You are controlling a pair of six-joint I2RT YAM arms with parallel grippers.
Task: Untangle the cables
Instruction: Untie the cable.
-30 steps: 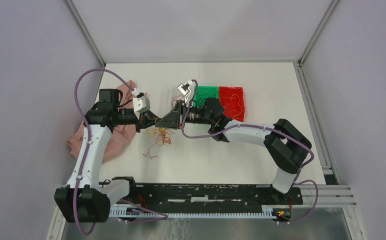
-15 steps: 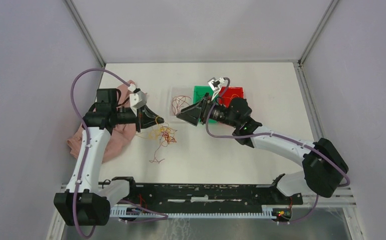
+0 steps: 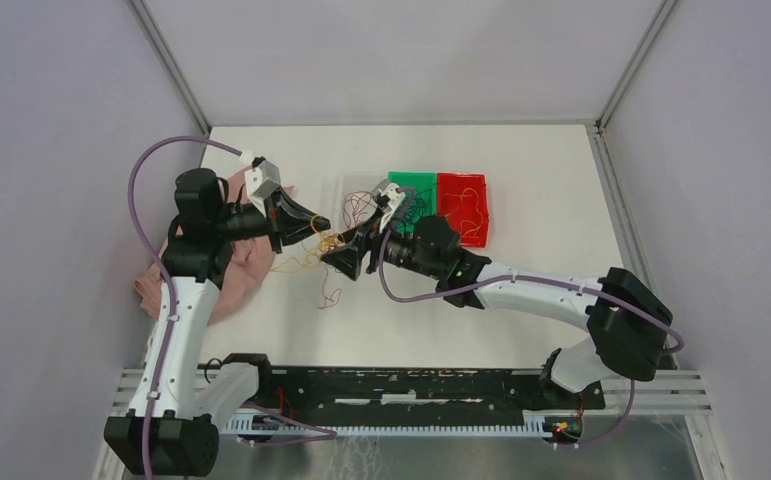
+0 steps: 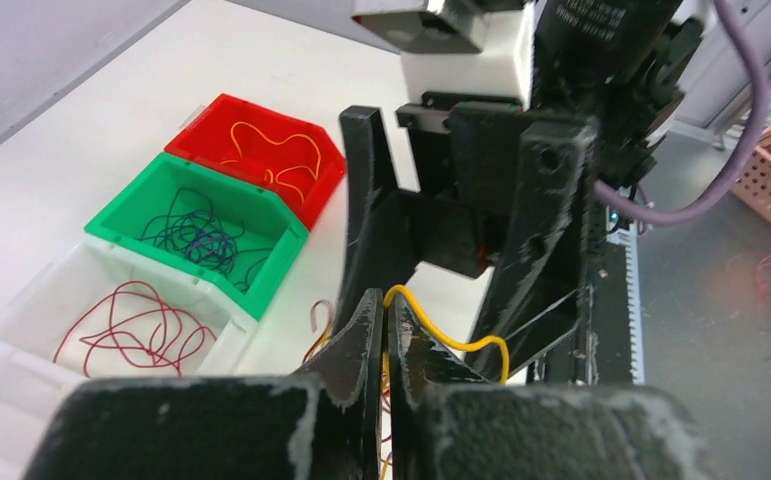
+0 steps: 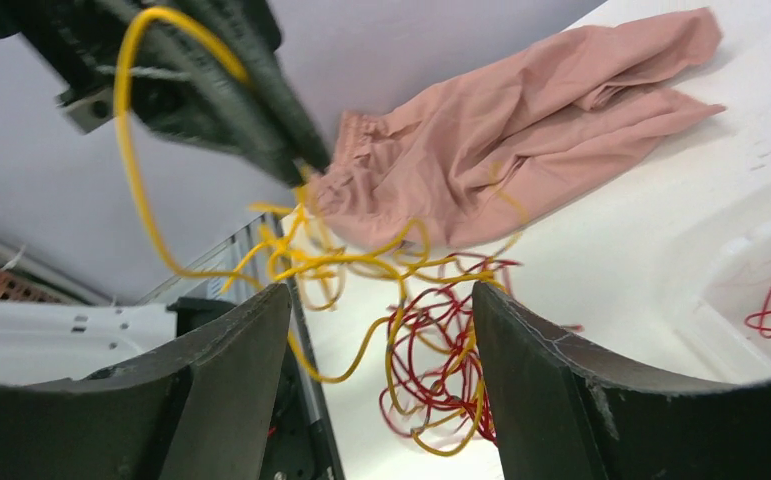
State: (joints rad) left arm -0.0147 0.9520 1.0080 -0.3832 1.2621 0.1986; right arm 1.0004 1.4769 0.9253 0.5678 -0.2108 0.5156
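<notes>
Since the previous frame the right tool point(image 3: 346, 257) has turned, still facing the left tool point(image 3: 318, 224) at the middle of the worktop point(image 3: 521, 310). The cables point(image 3: 323, 268) sprawl just beside them, well apart from every edge. Left wrist: tool pinched shut on a yellow cable point(image 4: 453, 345). Right wrist: tool spread wide, holding nothing, framing the tangle point(image 5: 431, 385).

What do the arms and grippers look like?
The left arm and right arm have white links and black joints, each trailed by a thick lilac cable. The left gripper and right gripper have matte black, tapered, scuffed fingers behind white wrist blocks.
</notes>
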